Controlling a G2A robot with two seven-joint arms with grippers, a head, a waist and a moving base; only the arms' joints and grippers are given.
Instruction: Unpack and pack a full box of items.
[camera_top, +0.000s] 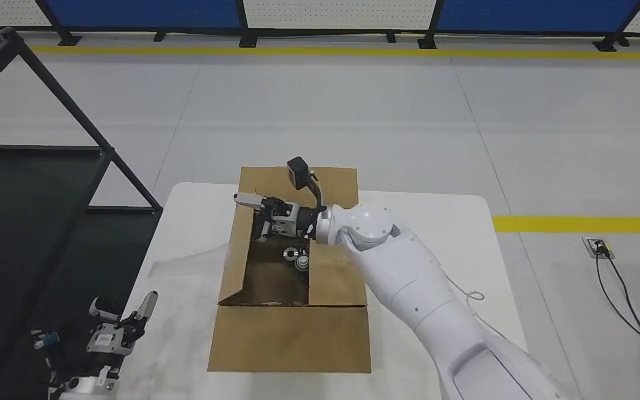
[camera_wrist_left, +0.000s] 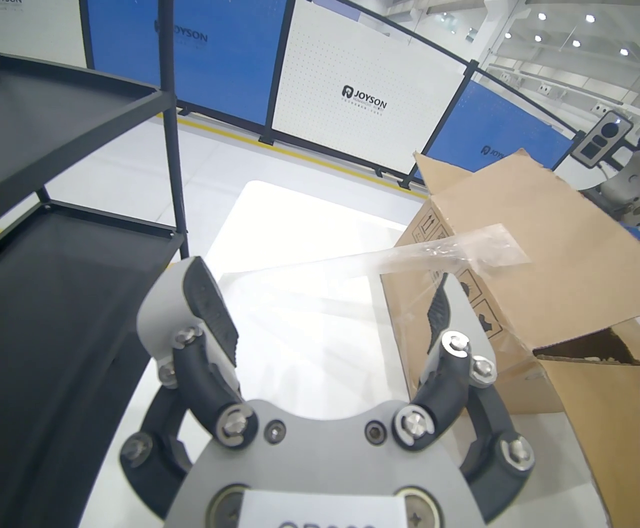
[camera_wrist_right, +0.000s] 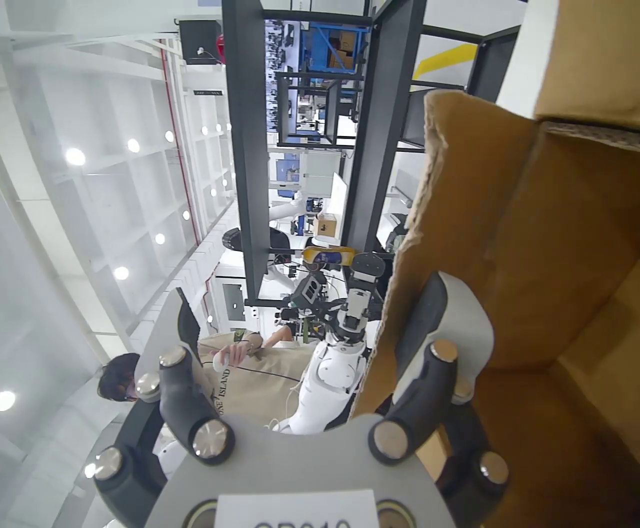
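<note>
An open cardboard box (camera_top: 290, 335) stands in the middle of the white table (camera_top: 190, 230), near and far flaps spread outwards. Small round items (camera_top: 298, 258) lie in its dark inside. My right gripper (camera_top: 252, 204) is at the box's far left corner. In the right wrist view this gripper (camera_wrist_right: 310, 300) is open and straddles the edge of a box wall (camera_wrist_right: 525, 225), one finger inside and one outside. My left gripper (camera_top: 122, 308) hangs open off the table's near left edge. In its own view it (camera_wrist_left: 322, 285) holds nothing and faces the box (camera_wrist_left: 525, 225), which carries a strip of clear tape (camera_wrist_left: 470, 250).
A black metal shelf rack (camera_top: 60, 190) stands left of the table, close to my left gripper, seen as dark shelves (camera_wrist_left: 75, 125) in the left wrist view. A thin cable loop (camera_top: 475, 297) lies on the table to the box's right.
</note>
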